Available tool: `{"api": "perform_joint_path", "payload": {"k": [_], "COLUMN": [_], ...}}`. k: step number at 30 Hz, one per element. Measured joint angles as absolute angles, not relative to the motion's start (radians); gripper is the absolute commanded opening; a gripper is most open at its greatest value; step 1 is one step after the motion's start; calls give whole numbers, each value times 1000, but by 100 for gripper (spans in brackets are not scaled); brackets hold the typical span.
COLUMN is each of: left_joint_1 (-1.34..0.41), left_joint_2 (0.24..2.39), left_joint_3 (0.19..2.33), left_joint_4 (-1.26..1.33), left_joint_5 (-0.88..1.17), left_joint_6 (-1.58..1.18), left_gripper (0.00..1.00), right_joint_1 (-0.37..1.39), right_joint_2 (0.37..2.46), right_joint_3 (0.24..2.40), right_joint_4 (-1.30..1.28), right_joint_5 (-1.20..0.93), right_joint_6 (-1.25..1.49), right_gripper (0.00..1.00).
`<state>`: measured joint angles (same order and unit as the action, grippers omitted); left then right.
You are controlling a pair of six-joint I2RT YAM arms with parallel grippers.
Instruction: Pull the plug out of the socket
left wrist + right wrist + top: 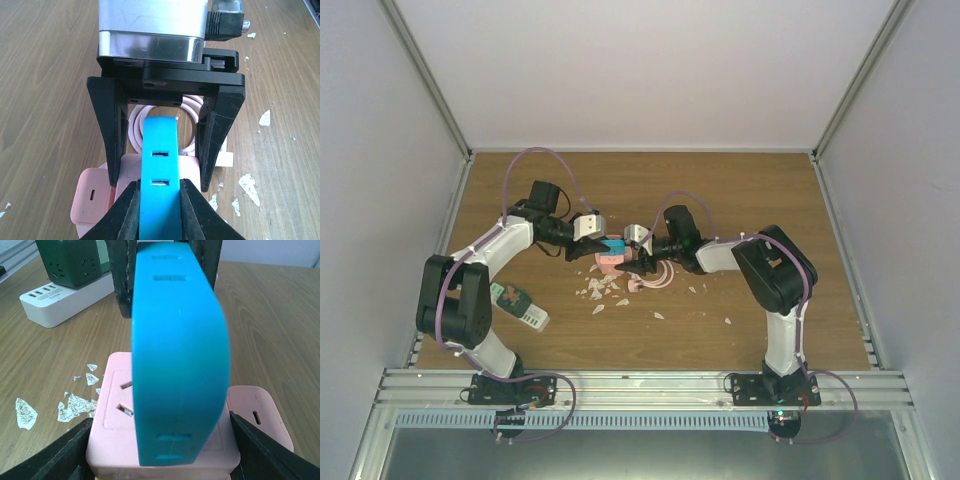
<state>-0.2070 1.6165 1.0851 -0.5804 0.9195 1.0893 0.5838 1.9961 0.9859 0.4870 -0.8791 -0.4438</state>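
A blue plug (616, 246) stands on the top face of a pink socket cube (610, 264) mid-table. Its prongs are hidden, so I cannot tell whether it is still seated. My left gripper (603, 243) is shut on the blue plug (159, 150), fingers pressed on both its sides (159, 192). My right gripper (635, 262) is shut on the pink socket (112, 440), one finger on each side (160, 455). In the right wrist view the plug (177, 340) fills the centre. In the left wrist view the socket (131, 167) sits behind it.
A pink block with a USB port (260, 410) adjoins the socket. A coiled pale pink cable (187, 107) lies to the right of it. A white power strip (65, 300) with a green cube (75, 260) lies at the left (520, 305). White flakes (600, 292) litter the wooden table.
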Motion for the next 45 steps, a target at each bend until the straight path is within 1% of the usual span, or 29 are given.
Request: {"api": "perform_joint_path", "payload": {"k": [6,13,18,22,27,32,36,37,39,42,43,45], "left_joint_1": [-207,-195,-180,-168,-165,-160,-140,-132,-123,-110,-110,-110], "left_joint_2": [1610,1605,1605,1586,1571,1571,1570,1568,1566,1549,1542,1531], "left_joint_3": [1074,1060,1060,1068,1079,1082,1103,1108,1113,1114,1114,1114], "left_joint_4": [-561,-536,-534,-530,-530,-541,-558,-562,-567,-574,-579,-589], "left_joint_5": [926,947,975,1048,1078,1082,1090,1092,1094,1096,1096,1099], "left_joint_6": [1055,992,959,945,943,950,954,954,953,949,947,940], "left_gripper": [10,5,3,2,0,0,0,0,0,0,0,0], "right_joint_1": [584,582,580,577,572,571,571,571,571,571,570,567], "right_joint_2": [1997,2002,2011,2011,2016,2017,2016,2016,2016,2013,2012,2003], "right_joint_3": [986,992,1002,1003,1006,1007,1007,1007,1008,1021,1026,1032], "right_joint_4": [487,480,480,480,480,480,480,480,479,455,437,395], "right_joint_5": [-880,-885,-893,-890,-896,-898,-898,-898,-898,-893,-890,-892], "right_joint_6": [-447,-455,-455,-455,-455,-455,-454,-453,-451,-449,-447,-447], "right_gripper": [41,33,31,30,32,41,54,58,70,86,91,96]}}
